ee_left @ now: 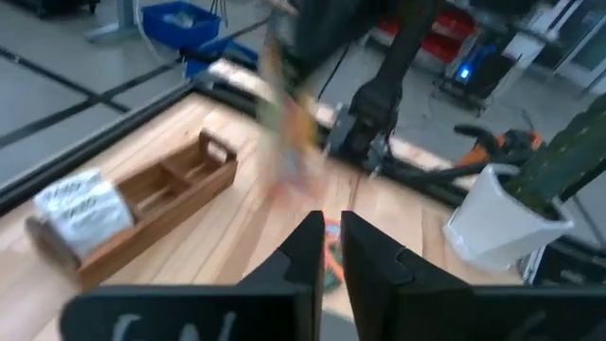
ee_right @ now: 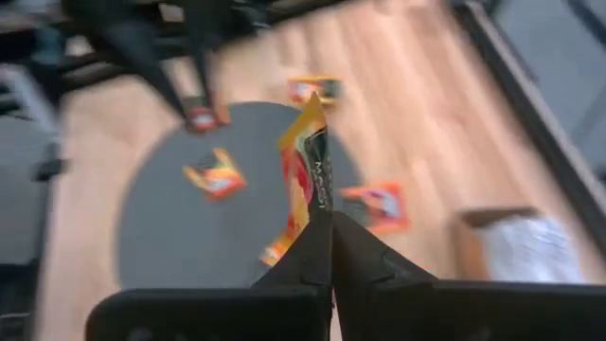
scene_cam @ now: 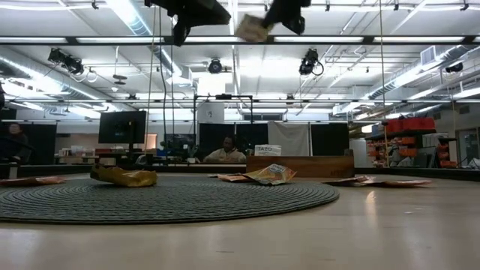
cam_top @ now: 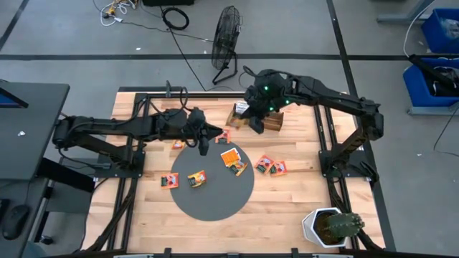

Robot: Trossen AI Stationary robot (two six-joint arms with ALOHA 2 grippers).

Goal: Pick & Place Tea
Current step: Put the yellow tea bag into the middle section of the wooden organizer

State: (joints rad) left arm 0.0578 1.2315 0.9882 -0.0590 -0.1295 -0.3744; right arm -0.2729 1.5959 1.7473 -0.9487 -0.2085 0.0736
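Tea packet [ee_right: 308, 180] pinched upright in right gripper [ee_right: 329, 227] — above the grey disc [ee_right: 170, 227].

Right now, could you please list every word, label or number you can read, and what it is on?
Nothing reads for certain.
Tea packet in the right gripper: dark lettering, blurred.
White packet in the wooden box: print blurred.
Tea packets on the grey disc: too small.
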